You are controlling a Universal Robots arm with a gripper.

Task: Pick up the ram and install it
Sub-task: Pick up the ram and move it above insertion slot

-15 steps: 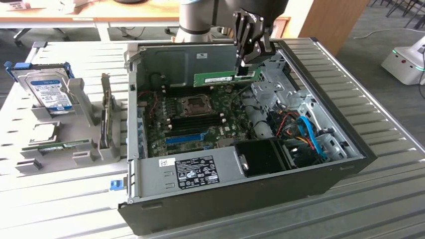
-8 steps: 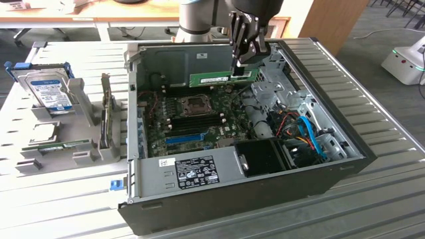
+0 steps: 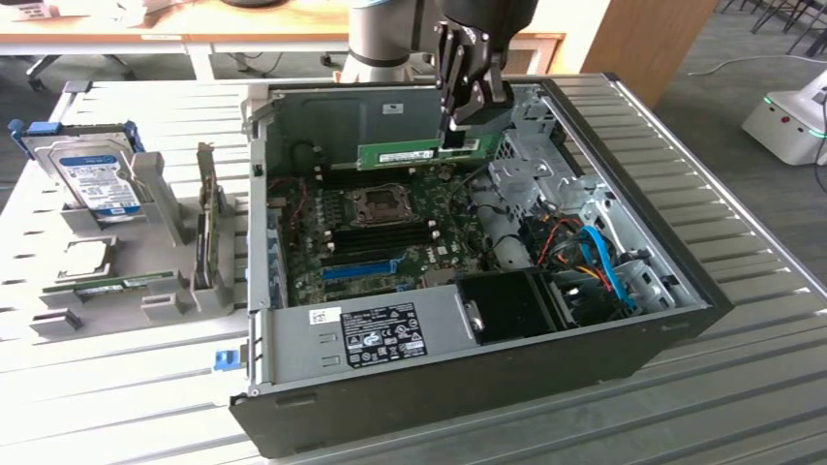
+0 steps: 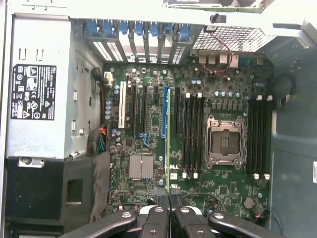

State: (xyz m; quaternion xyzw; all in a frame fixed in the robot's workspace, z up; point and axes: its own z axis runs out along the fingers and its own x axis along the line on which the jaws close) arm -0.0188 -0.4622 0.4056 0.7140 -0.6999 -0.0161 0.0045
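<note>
The ram (image 3: 420,153) is a long green stick hanging level above the open computer case (image 3: 646,329), over the far part of the motherboard (image 3: 375,232). My gripper (image 3: 462,143) is shut on its end at the exterior view's right. In the wrist view the ram (image 4: 168,139) shows edge-on as a thin green line running out from between my fingertips (image 4: 168,210). It floats over the motherboard (image 4: 228,193), beside the black memory slots (image 4: 192,134) and the CPU socket (image 4: 225,141).
A grey rack (image 3: 155,194) at the exterior view's left holds a hard drive (image 3: 97,179) with a blue label, a dark expansion card (image 3: 207,218) and another green stick (image 3: 114,285). Inside the case sit a power supply (image 3: 375,334), a black shroud (image 3: 517,305) and blue cables (image 3: 607,266).
</note>
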